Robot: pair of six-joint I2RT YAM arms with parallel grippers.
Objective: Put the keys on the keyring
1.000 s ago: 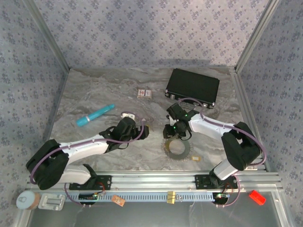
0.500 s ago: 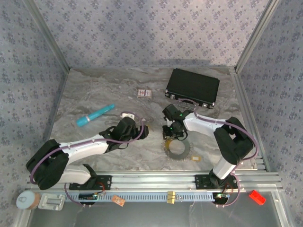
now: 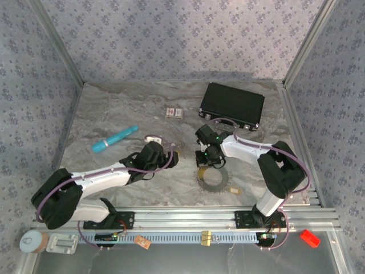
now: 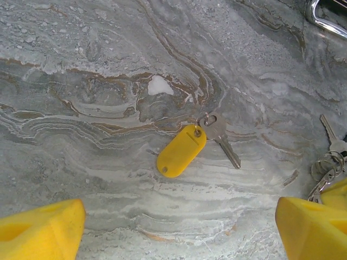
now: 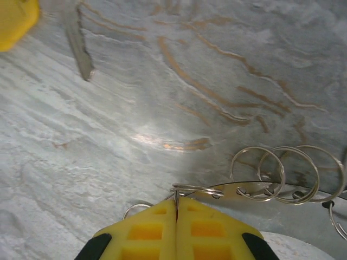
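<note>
**Right gripper pinches the keyring while the left waits over a key**

The right gripper [image 5: 176, 214] has its fingers pressed together, with a thin wire loop nipped between the tips. That loop sits on the rim of the keyring [image 3: 214, 180], which lies flat on the worktop [image 3: 114, 108] just in front of that arm. The grip looks meant to steady or lift the ring's edge so that a key can be threaded on.

The left gripper [image 4: 176, 233] is spread wide and holds nothing. It hangs above the yellow-tagged key [image 4: 181, 150], which lies loose on the worktop to the left of the keyring. The fingers straddle the key as if lined up to come down on it. A second, tan key [image 3: 234, 190] lies just beside the keyring's near-right edge.

At the back, the black case [image 3: 232, 105] is shut, so its contents cannot be seen. The small red-and-white box [image 3: 174, 112] is also closed.
</note>
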